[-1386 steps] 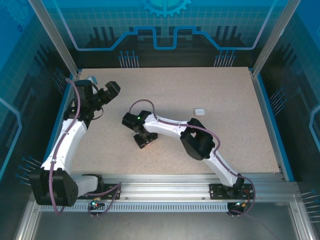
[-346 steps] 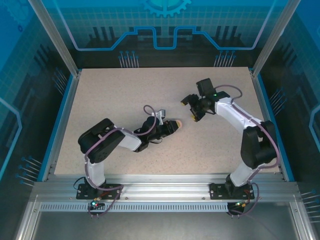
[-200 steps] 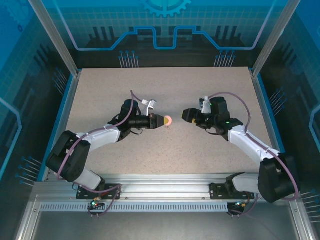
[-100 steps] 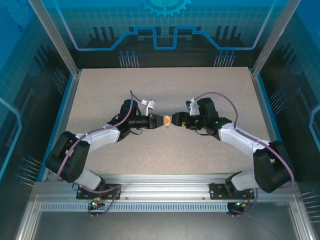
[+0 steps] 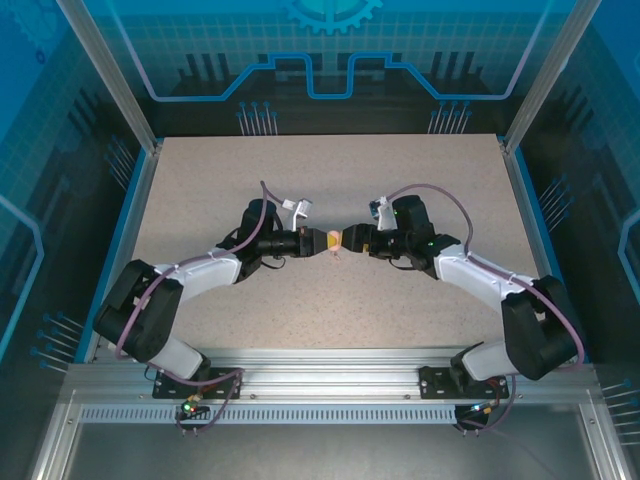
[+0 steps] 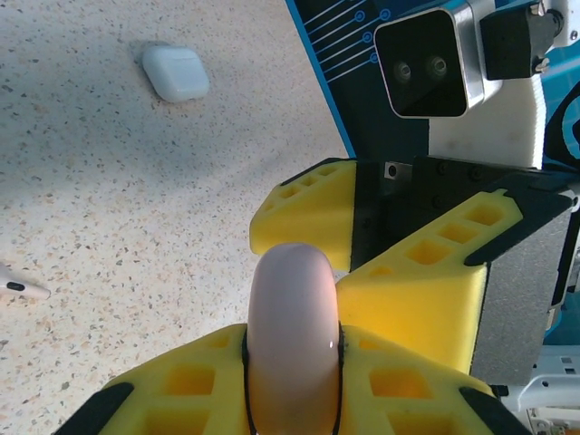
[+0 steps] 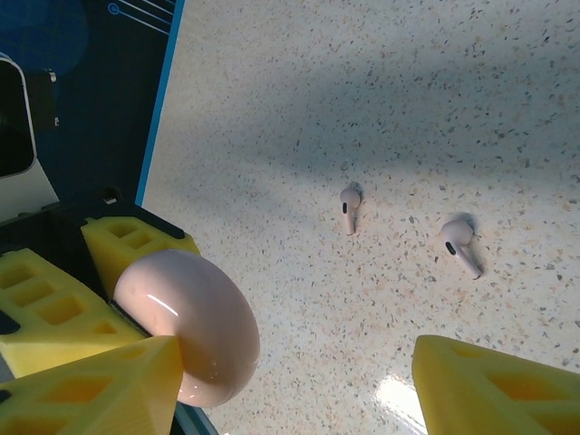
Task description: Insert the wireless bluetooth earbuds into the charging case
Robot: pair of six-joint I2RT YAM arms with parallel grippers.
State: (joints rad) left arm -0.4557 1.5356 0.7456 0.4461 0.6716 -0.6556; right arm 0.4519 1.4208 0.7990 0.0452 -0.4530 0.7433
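Pink rounded piece [image 6: 292, 344] pinched by the left end effector [image 6: 292, 367]; right end effector [image 5: 352, 240], spread wide, right up against it. Two white earbuds [image 7: 350, 207] lie on the tabletop [image 7: 453, 91] near it.

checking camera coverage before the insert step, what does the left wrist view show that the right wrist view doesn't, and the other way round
Left wrist view: the white case, closed, lying on the table, and one earbud cut off at the left edge.
Right wrist view: two whole earbuds lying apart on the table.
Both: the pink rounded object clamped in the left gripper, and the right gripper, open, with the object near one of its fingers.
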